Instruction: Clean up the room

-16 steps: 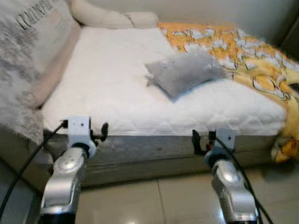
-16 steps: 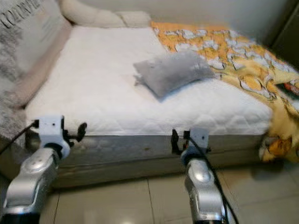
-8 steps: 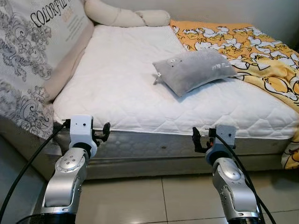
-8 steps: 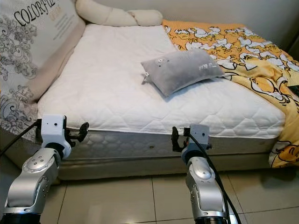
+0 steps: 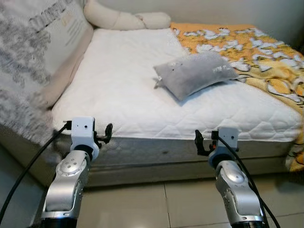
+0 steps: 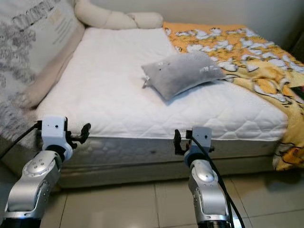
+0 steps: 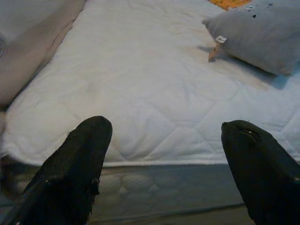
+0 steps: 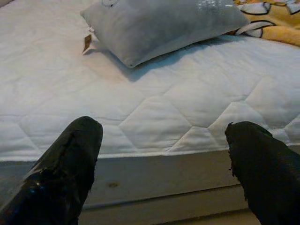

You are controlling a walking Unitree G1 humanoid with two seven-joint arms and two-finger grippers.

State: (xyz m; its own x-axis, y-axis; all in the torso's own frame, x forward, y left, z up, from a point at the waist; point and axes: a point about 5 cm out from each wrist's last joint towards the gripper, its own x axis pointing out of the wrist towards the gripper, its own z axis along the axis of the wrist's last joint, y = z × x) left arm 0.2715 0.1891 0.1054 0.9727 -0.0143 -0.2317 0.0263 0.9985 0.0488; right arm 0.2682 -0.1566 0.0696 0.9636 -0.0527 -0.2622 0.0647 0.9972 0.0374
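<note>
I see one bed with a bare white mattress (image 5: 123,85), and on it one grey pillow (image 5: 194,73) lying flat right of the middle, its long side running slantwise from the near left up toward the far right. A small tag (image 8: 87,43) sticks out of its near-left corner. One yellow patterned blanket (image 5: 256,57) covers the right side of the mattress, its edge just beside the pillow. One long cream bolster (image 5: 126,19) lies across the far end. A large printed cushion (image 5: 33,61) leans along the left side. My left gripper (image 7: 164,136) and right gripper (image 8: 164,133) both hover in front of the bed's near edge, fingers spread apart and empty, above the tiled floor (image 5: 156,204).
</note>
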